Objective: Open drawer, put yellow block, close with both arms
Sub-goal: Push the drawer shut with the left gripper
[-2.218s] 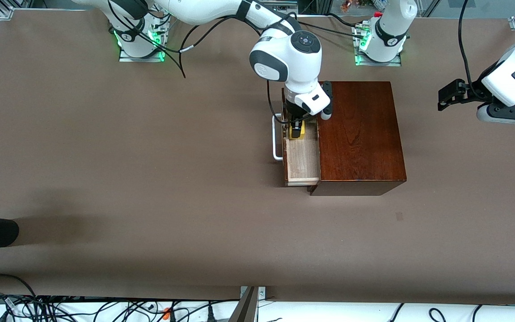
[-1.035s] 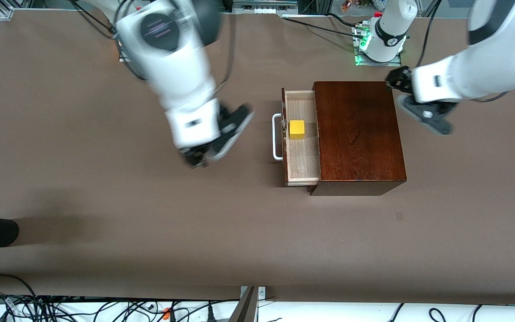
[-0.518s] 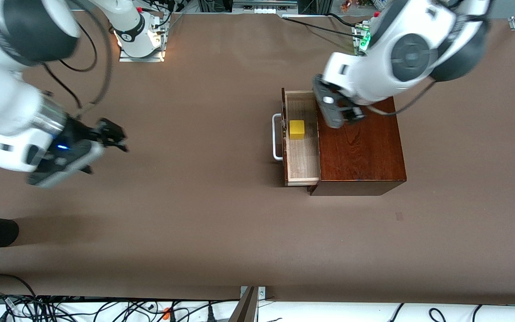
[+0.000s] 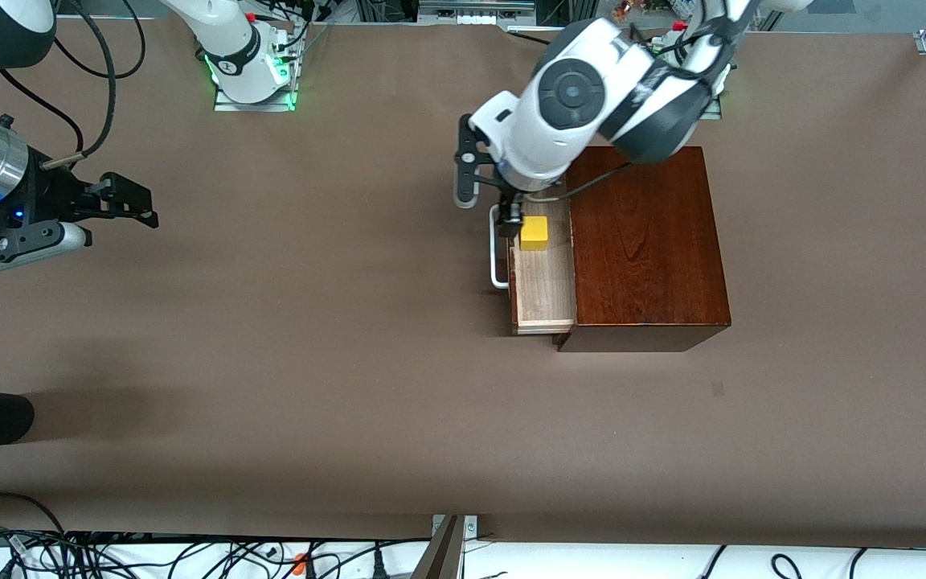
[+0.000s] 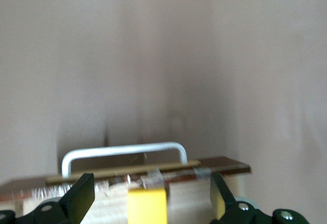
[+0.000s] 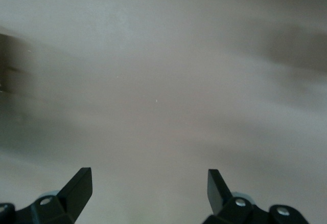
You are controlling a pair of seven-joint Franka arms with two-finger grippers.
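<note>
Drawer pulled open, white handle toward right arm's end; yellow block upright inside.

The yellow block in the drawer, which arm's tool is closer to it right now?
Left. The left tool is open over the drawer, right beside the yellow block. The right tool waits open over bare table at the right arm's end.

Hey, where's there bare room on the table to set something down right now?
Bare tabletop runs from the drawer toward the open right gripper, and along the front camera's edge. It is crowded at the drawer: the open left gripper hangs over its handle, beside the yellow block.
</note>
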